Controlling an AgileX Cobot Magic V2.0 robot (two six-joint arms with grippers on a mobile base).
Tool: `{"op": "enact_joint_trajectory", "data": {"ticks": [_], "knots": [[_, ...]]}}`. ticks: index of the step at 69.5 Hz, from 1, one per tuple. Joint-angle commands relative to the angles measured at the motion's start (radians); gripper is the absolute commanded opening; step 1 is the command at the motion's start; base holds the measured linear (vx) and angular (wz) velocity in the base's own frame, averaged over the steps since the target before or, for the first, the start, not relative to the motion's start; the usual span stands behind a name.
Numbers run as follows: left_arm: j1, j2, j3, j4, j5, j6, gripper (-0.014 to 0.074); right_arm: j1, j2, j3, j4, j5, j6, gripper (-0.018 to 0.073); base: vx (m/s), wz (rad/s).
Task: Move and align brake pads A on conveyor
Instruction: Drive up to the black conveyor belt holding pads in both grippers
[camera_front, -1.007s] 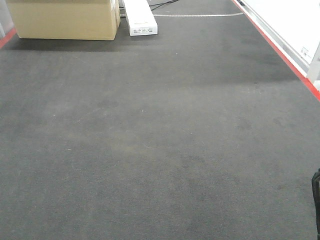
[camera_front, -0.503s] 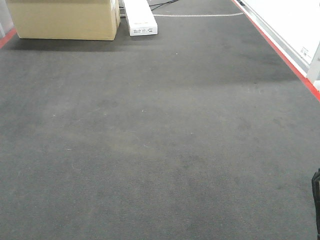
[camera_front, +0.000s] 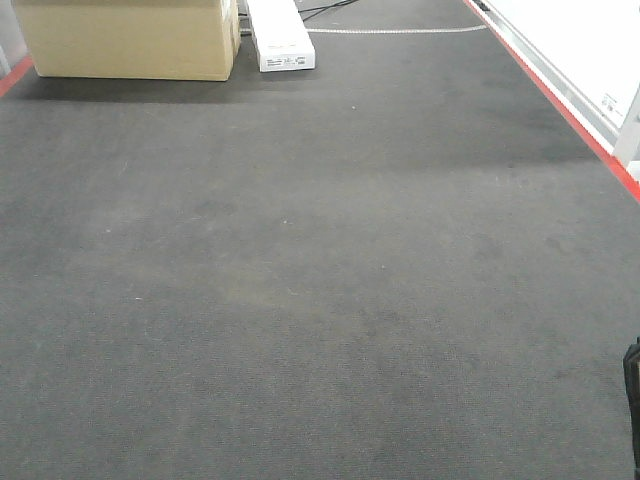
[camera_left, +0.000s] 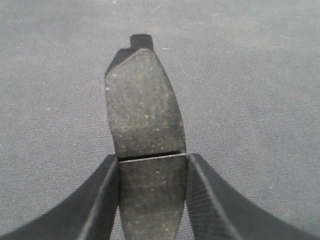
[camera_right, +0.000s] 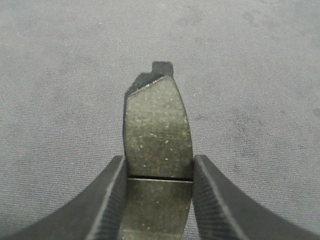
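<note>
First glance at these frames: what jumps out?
The left gripper is shut on a dark grey brake pad, gripped at its groove; the right gripper holds a second pad the same way. In the front view, a cardboard box and a white unit sit far left on the charcoal conveyor.

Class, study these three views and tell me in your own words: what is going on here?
The left gripper is shut on a brake pad, the right gripper on a second brake pad, both over the dark conveyor. The front view shows no pads laid down yet, only a cardboard box and a white unit at the belt's far end.
</note>
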Motion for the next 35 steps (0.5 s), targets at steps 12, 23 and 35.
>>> {"op": "enact_joint_trajectory", "data": {"ticks": [12,23,35], "knots": [[-0.006,0.007,-0.029,-0.013,-0.099,-0.007,0.0174,-0.005,0.001,-0.031,0.0,-0.082,-0.01,0.0188,0.0,0.0],[-0.006,0.013,-0.041,-0.071,-0.106,0.047,0.0174,-0.005,0.001,-0.031,0.0,-0.082,-0.01,0.0188,0.0,0.0],[-0.006,0.086,-0.088,-0.289,-0.107,0.296,0.0174,-0.005,0.001,-0.031,0.0,-0.082,-0.01,0.0188,0.0,0.0]]}}
